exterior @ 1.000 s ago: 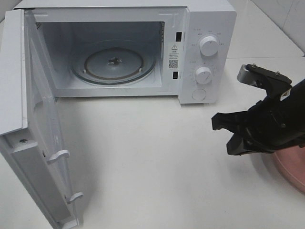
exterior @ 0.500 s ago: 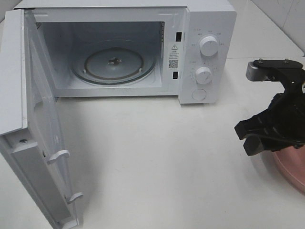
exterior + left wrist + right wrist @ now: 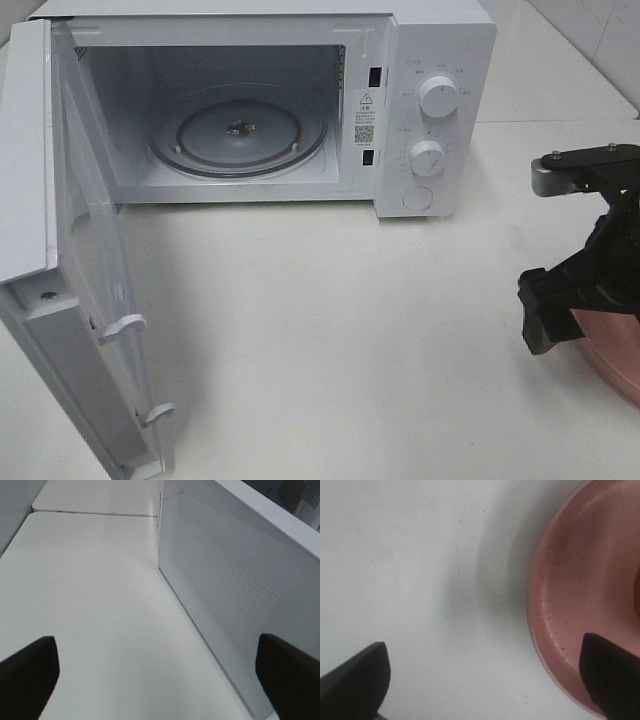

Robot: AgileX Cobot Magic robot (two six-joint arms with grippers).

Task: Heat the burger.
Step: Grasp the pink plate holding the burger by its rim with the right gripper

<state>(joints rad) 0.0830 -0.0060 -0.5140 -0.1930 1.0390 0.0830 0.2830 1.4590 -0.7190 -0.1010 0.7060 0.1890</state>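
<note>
Exterior high view: shows a white microwave (image 3: 430, 60) at the far side of the table (image 3: 330, 330), door (image 3: 60, 250) standing fully open toward the near left, glass turntable (image 3: 238, 135) bare inside. Puts the pink plate (image 3: 612, 352) at the near right edge, mostly cut off by the frame and well apart from the oven.

Right wrist view: finds the right gripper (image 3: 482, 680) spread wide and holding nothing, with the plate rim running between the fingers (image 3: 355, 682), one over the plate's inside and the other over bare table. Looks to hover rather than touch, going by the soft shadow on the table. Cannot make out the burger itself; catches only an orange sliver (image 3: 637, 587) at the frame edge over the plate, too little to call.

Left wrist view: has the left gripper (image 3: 158, 677) just as wide and empty, low over the table just beside a meshed white panel (the open door's outer face, by the look).

Judged step: taking the plate by its rim.
- Could go wrong on a shallow bite: sagging or twisting from a one-edge hold, then spilling the burger.
- Could clip the knobs (image 3: 440, 95) or the cavity sill on the way left and far, if carried too low or too far right.
- Might nudge the door with the left gripper so close beside it.
</note>
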